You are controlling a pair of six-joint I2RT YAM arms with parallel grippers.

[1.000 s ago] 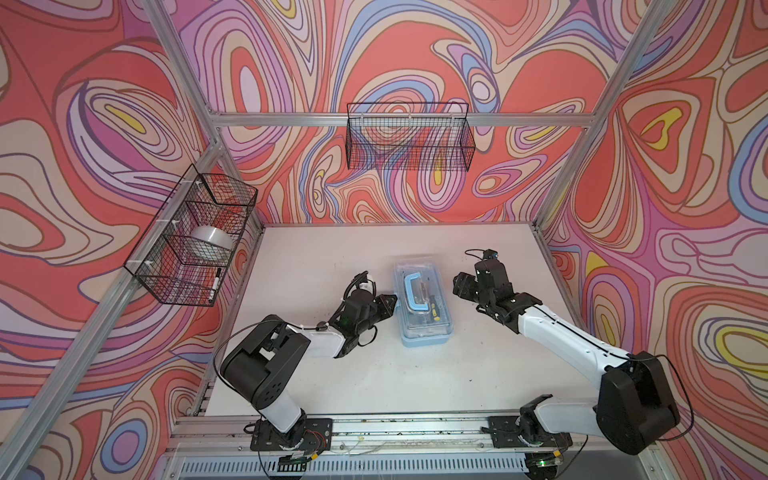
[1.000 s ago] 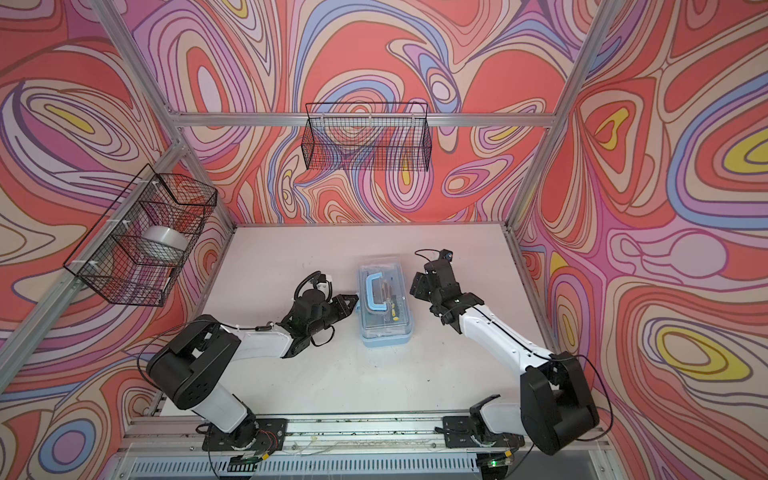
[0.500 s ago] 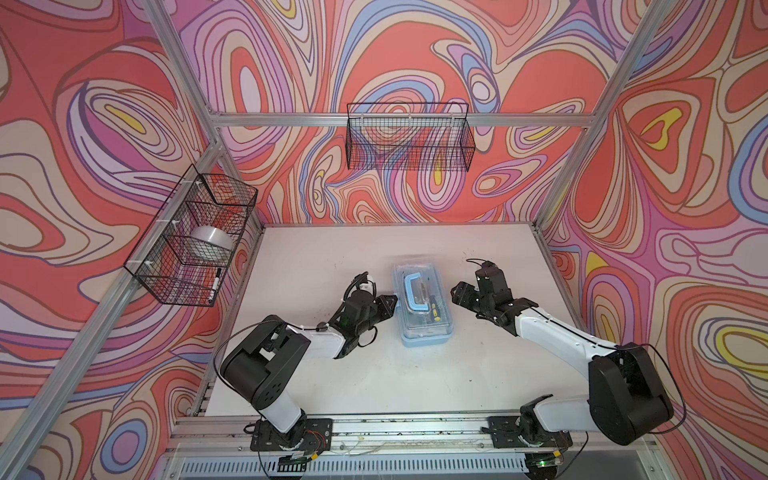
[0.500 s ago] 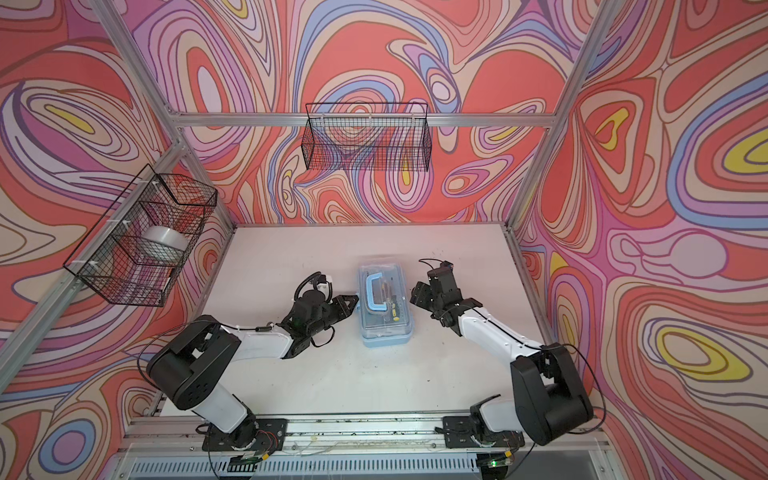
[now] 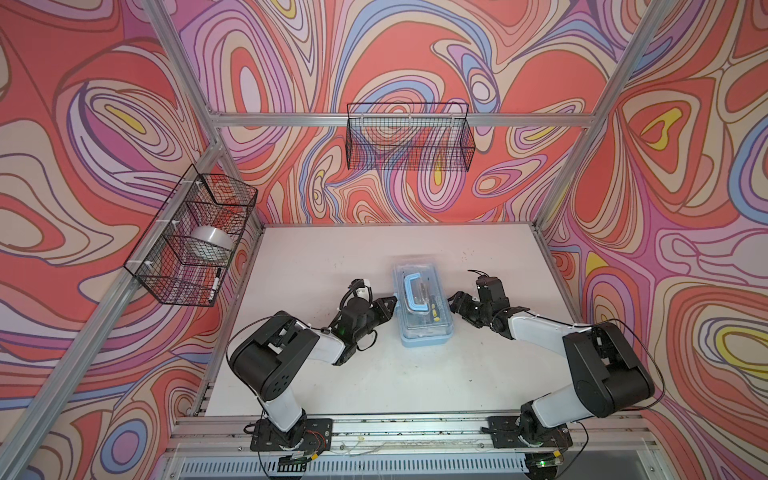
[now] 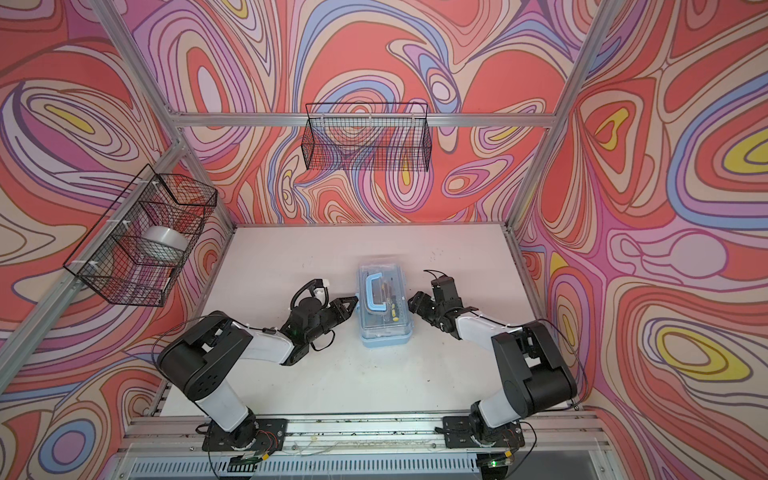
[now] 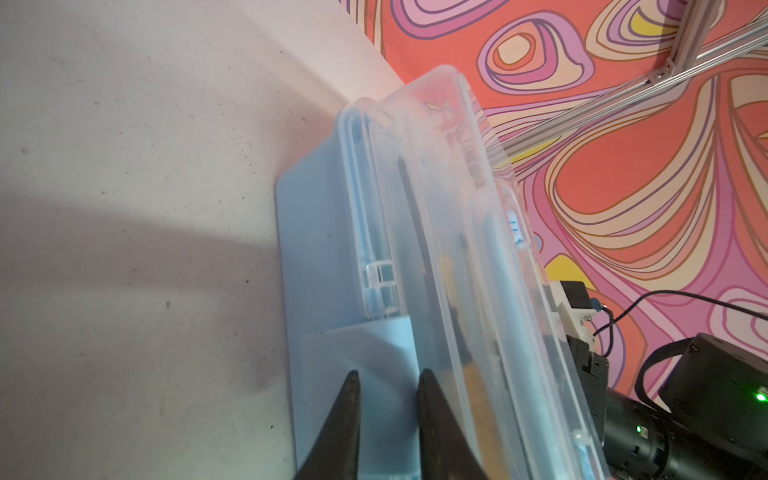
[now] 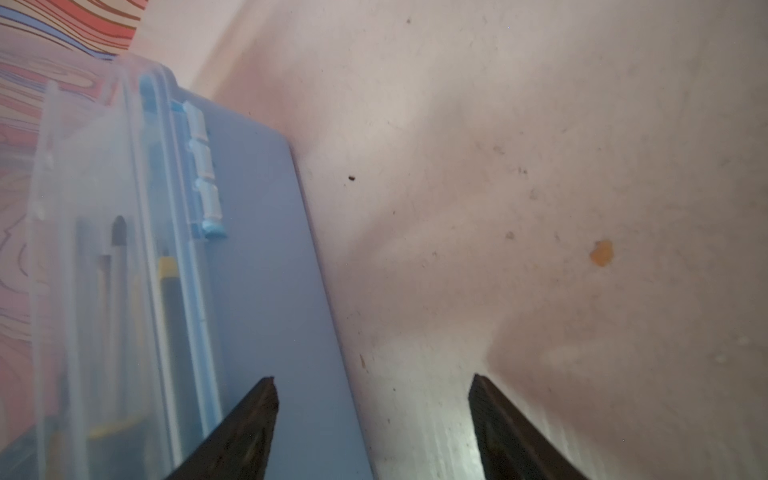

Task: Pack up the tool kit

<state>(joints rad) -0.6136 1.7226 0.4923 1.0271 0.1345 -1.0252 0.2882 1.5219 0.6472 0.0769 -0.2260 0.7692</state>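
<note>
On white table (image 5: 316, 266), tool kit box (image 5: 424, 332) centred, left gripper (image 5: 392, 303) at latch (image 7: 374, 353) side, narrow jaw gap, grip unclear, right gripper (image 5: 457, 307) by hinge (image 8: 203, 174) side, jaws wide apart.

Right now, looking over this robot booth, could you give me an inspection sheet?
Surface: white table, specks, one orange stain.
Job's things: blue tool box, clear lid down, tools inside.
Clutter: nothing seen.
Grippers: left gripper nearly closed at the box's latch, grip unclear; right gripper open, empty, beside the hinge side.
Cables: black cables loop at both wrists.
Surroundings: patterned walls, a back basket, a side basket holding a tape roll and marker.
</note>
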